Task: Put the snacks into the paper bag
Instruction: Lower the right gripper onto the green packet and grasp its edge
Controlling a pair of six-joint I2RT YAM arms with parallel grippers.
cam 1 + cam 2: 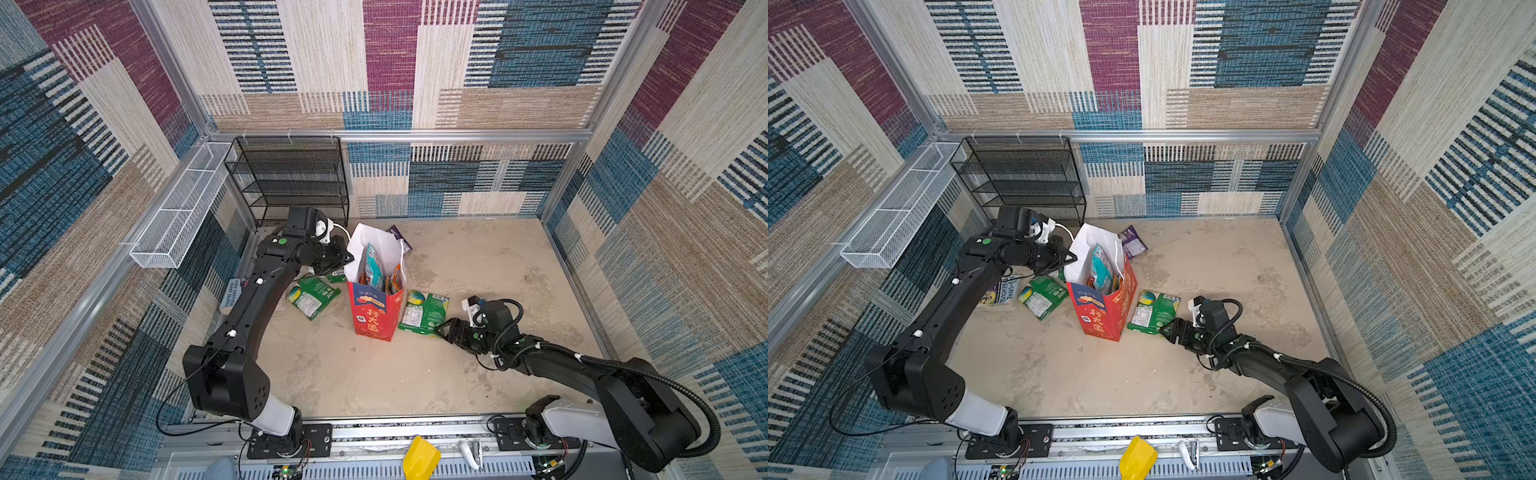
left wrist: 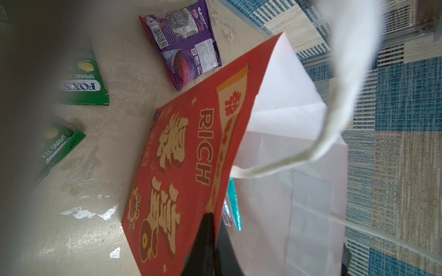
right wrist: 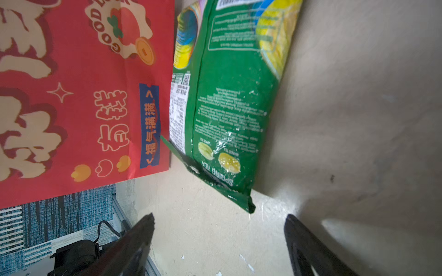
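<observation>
1. The snacks [image 1: 424,313] are glossy, crinkled plastic pouches, flat and roughly rectangular with crimped ends. Some are in the paper bag [image 1: 376,316]. The rest lie around it on the table [image 1: 478,270], near the centre of both top views.
2. The paper bag is tall and boxy, of stiff red paper with cream-gold characters, the word "RICH" and a blue panel. Its inside is plain white and creased, and a soft white cord handle [image 2: 334,119] loops over the open mouth.
3. Inside it, a teal pouch [image 1: 374,266] and an orange pouch [image 1: 397,279] stand on end, side by side.
4. A green pouch [image 1: 312,297] lies flat to the lower left of the bag. A second green pouch [image 3: 229,107], marked "SPRING TEA", lies just beside the bag's right base. A purple pouch [image 1: 1133,243] lies at the bag's upper right, label side up.
5. The left hand [image 1: 1069,257] is clamped on the bag's upper edge at the left of the mouth. Its black fingers [image 2: 205,239] are together on the paper wall.
6. The right hand [image 3: 220,217] sits low over the table at the bag's lower right. Its fingers are apart, with the second green pouch's crimped corner just ahead of the gap and nothing held.
7. The table is beige and mottled. A black wire-mesh rack [image 1: 291,178] stands at its back left, and a thin book [image 1: 1000,293] lies at the left.
</observation>
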